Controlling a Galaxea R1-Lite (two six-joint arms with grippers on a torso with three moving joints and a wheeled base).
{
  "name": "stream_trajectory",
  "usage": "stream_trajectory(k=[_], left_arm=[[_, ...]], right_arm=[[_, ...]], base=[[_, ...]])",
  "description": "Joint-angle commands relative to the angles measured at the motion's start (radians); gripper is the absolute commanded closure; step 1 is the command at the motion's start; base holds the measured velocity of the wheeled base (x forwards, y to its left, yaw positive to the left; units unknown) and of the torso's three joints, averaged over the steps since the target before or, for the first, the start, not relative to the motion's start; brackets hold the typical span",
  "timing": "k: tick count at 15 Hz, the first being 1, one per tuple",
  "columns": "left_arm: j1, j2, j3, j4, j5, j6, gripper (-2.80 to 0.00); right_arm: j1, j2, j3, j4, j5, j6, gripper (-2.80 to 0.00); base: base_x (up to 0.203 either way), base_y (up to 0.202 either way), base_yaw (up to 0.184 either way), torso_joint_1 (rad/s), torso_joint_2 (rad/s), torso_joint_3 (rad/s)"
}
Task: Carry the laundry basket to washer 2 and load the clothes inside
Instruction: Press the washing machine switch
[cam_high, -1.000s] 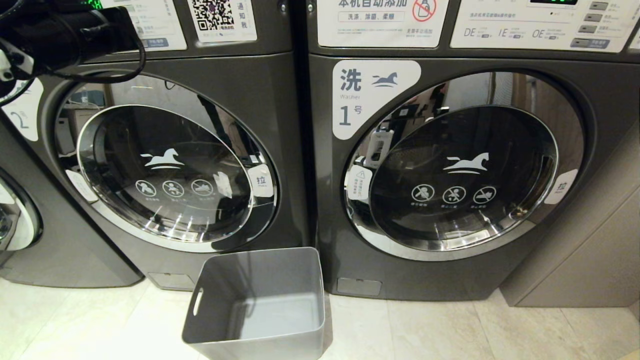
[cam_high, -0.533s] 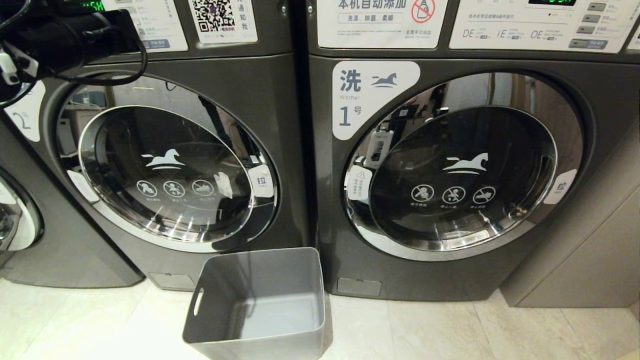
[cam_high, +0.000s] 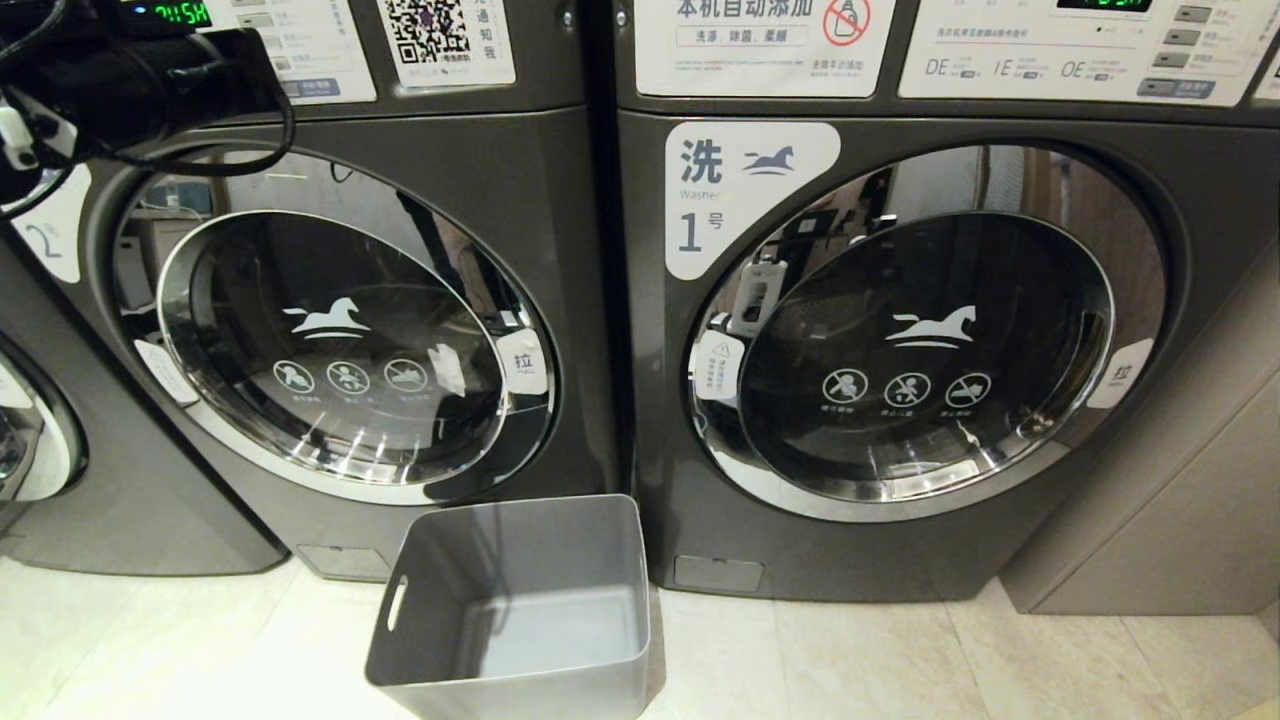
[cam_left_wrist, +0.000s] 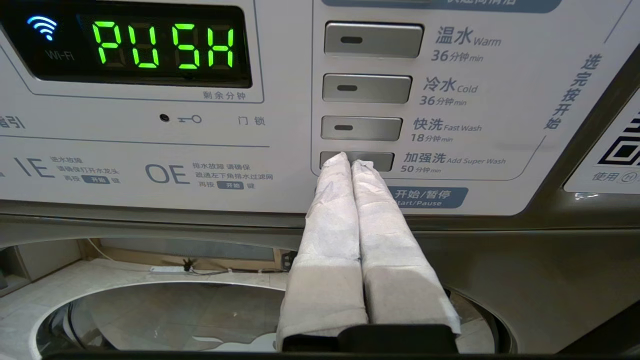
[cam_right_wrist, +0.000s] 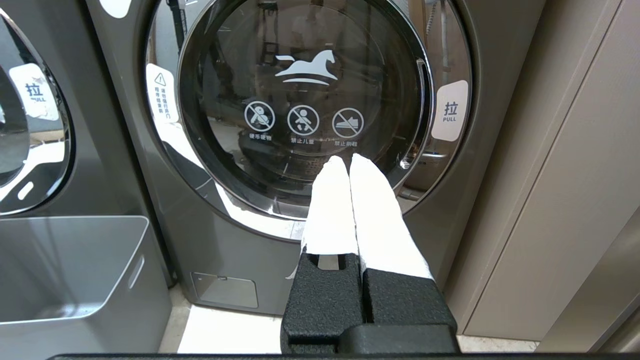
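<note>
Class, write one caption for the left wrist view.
Shut left pincer at the Add Super Wash button; display reads PUSH.

Washer 1 (cam_high: 900, 340) door shut; beige cabinet (cam_high: 1180, 500) beside; pale tiled floor (cam_high: 850, 660).

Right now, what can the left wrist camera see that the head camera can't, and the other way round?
Only the left wrist view shows the shut left gripper at the Add Super Wash button. Only the head view shows the empty laundry basket on the floor and washer 1. Both show washer 2.
</note>
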Motion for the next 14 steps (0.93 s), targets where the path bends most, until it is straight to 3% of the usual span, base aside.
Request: stream_trajectory(k=[1, 10, 14], left_arm=[[0.000, -0.010, 0.000, -0.004, -0.003, 0.001, 0.00], [0.000, 0.001, -0.004, -0.017, -0.005, 0.001, 0.00], [0.000, -0.075, 0.013, 0.072, -0.003, 0.007, 0.00]], right_arm=[[0.000, 0.002, 0.040, -0.002, 0.001, -0.001, 0.00], [0.000, 0.002, 0.040, -0.002, 0.000, -0.001, 0.00], [0.000, 0.002, 0.040, -0.002, 0.001, -0.001, 0.00]], base=[[0.000, 0.000, 0.000, 0.000, 0.00, 0.000], [0.000, 0.000, 0.000, 0.000, 0.00, 0.000], [0.000, 0.000, 0.000, 0.000, 0.00, 0.000]])
